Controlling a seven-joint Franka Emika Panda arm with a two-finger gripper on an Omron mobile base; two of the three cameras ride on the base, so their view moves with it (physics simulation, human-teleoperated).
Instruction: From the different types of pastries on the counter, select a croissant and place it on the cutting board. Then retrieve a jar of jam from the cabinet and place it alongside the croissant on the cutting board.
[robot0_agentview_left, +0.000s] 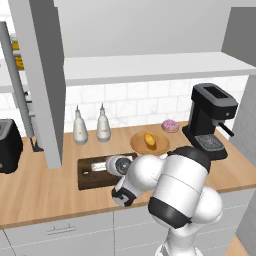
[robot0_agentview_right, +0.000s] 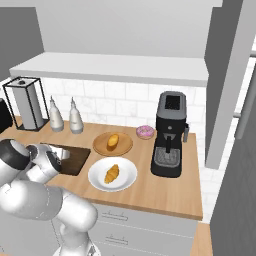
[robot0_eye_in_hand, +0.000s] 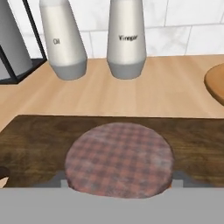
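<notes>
My gripper (robot0_eye_in_hand: 119, 179) is shut on the jar of jam (robot0_eye_in_hand: 119, 159), whose round red-checked lid faces the hand camera. The jar is low over the dark brown cutting board (robot0_eye_in_hand: 197, 135); I cannot tell if it touches it. From the base cameras, the hand (robot0_agentview_left: 116, 165) reaches over the cutting board (robot0_agentview_left: 90, 176) from its right end. The golden croissant (robot0_agentview_right: 112, 173) lies on a white plate (robot0_agentview_right: 96, 176), right of the cutting board (robot0_agentview_right: 77, 161). The yellow bun (robot0_agentview_right: 113, 141) sits on a round wooden plate (robot0_agentview_right: 100, 145). The pink doughnut (robot0_agentview_right: 145, 131) lies on the counter (robot0_agentview_right: 165, 192).
Oil bottle (robot0_eye_in_hand: 63, 39) and vinegar bottle (robot0_eye_in_hand: 127, 35) stand just behind the board. A black coffee machine (robot0_agentview_right: 169, 135) stands at the right, a black toaster (robot0_agentview_left: 7, 145) at the left, a black wire frame (robot0_agentview_right: 25, 102) by the wall. An open grey cabinet door (robot0_agentview_left: 42, 75) hangs over the counter.
</notes>
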